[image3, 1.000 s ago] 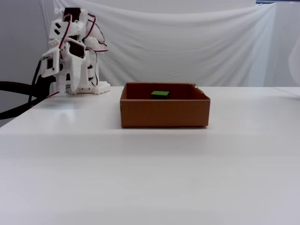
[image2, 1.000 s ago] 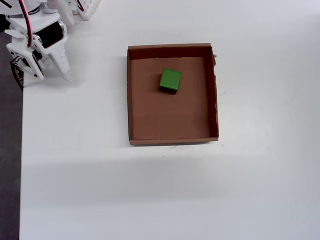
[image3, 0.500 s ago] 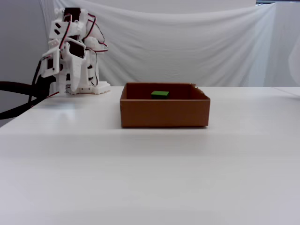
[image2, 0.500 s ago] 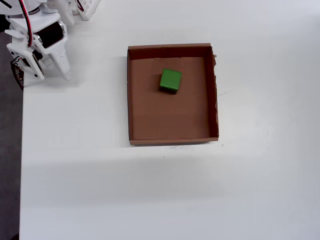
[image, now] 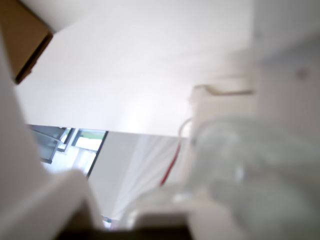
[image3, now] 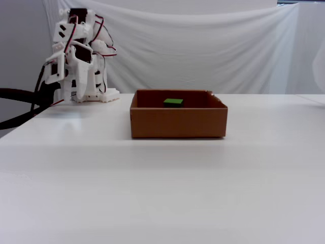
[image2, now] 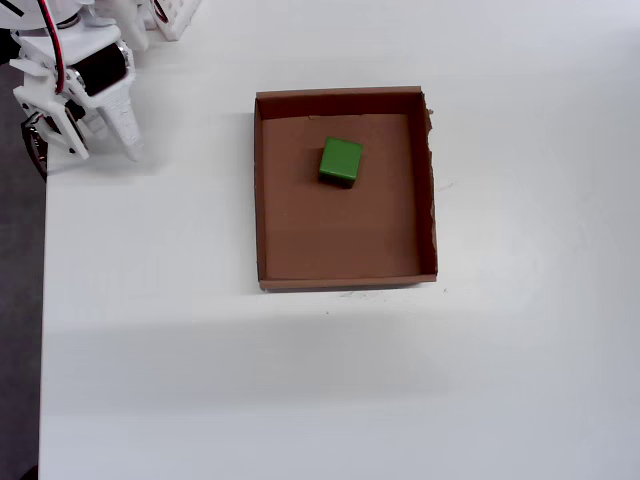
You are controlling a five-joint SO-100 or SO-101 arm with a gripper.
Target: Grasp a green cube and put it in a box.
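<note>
The green cube lies inside the brown cardboard box, in its far half near the middle. In the fixed view only the cube's top shows above the box wall. My gripper is folded back at the table's far left corner, well away from the box, pointing down at the table with its jaws together and nothing in them; it also shows in the fixed view. The wrist view is blurred and shows a white finger and a corner of the box.
The arm's white base with red wires stands at the back left by the table edge. A white cloth backdrop hangs behind the table. A black cable runs off to the left.
</note>
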